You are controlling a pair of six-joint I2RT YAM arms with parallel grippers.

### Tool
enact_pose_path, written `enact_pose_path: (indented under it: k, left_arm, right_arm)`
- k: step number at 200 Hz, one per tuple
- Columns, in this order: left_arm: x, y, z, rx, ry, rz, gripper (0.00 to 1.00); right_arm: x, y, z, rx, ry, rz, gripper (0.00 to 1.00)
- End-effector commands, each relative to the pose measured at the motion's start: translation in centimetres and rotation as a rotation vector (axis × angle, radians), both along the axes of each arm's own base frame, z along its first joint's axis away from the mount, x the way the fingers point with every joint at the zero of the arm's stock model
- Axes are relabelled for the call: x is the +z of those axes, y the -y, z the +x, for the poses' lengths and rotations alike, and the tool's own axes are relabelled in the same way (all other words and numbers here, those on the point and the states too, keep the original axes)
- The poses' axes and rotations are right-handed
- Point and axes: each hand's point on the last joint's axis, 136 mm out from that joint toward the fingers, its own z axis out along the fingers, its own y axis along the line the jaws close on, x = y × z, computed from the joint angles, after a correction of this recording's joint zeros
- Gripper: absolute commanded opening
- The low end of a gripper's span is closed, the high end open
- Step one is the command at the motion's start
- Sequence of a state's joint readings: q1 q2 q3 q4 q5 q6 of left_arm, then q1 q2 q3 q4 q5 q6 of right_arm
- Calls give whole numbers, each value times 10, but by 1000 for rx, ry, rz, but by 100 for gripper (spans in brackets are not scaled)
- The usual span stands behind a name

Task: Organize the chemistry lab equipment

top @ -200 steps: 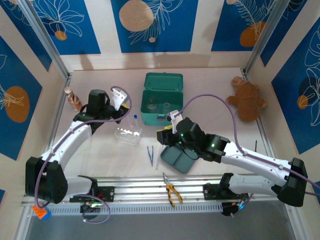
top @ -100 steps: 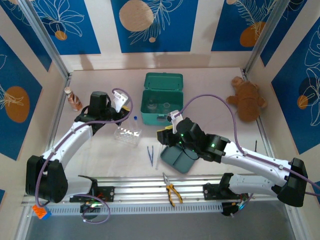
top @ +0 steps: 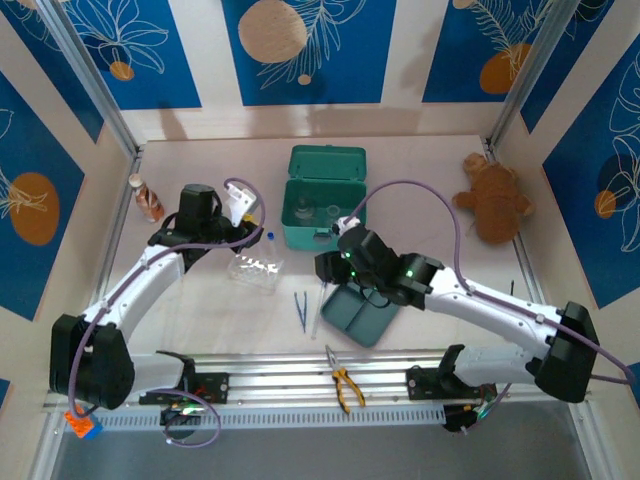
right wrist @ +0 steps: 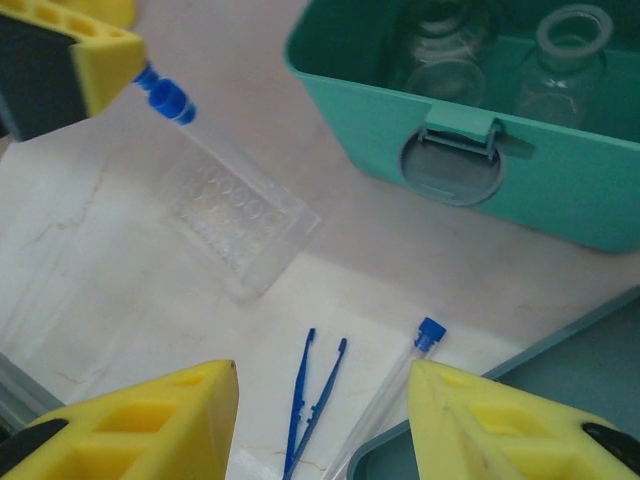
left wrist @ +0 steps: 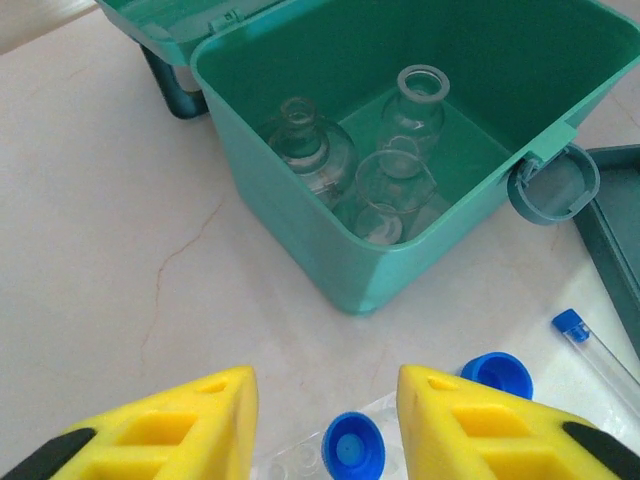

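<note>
The right arm (top: 480, 300) has swung left since a second ago. Its wrist now sits closer to the front of the box (left wrist: 330, 250), above the far edge of the tray (top: 345, 320). The left arm (top: 150, 270) lies about where it was, reaching over the rack (right wrist: 235, 215). Box, tray, plush (top: 492, 200), rack and pliers (top: 343, 385) have not shifted.

The green box stands open at mid-table with its lid folded back. Three clear flasks (left wrist: 305, 150) stand upright in it, close together. The dark tray lies just in front of the box, toward the right.

The clear rack sits left of the box and well apart from the tray. A tube (right wrist: 210, 135) stands in it, leaning. In the left wrist view two blue caps (left wrist: 352, 447) show at the rack.

The left gripper (left wrist: 322, 410) hangs over the rack with its yellow fingers spread. One cap is below the gap and neither finger touches it, so the pincer is released.

The right gripper (right wrist: 322, 400) is also spread and grasps nothing. It hovers above the table between rack and tray.

Under it a spare tube (right wrist: 395, 385) lies flat against the tray's left edge. Blue tweezers (right wrist: 312, 400) lie just beside the spare tube on its left.
</note>
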State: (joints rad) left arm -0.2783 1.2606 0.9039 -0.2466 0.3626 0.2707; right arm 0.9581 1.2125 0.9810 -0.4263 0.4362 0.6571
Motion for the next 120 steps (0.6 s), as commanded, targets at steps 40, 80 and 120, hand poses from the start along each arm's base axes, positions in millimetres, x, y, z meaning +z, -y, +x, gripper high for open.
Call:
enact_pose_path:
  k: [40,80,120]
  left_arm:
    - [28,-7,-1,44,43,23,46]
    - [38,-17,0,87,57,34,46]
    - [46,-41,7,177,71,22,46]
  right_arm:
    - [-51,-3,-9,-110,-346,-149,47]
    - [-83,-13,-14,-157,-453,-226,41]
    - [-114,-29,-18,-196,-503,-282,35]
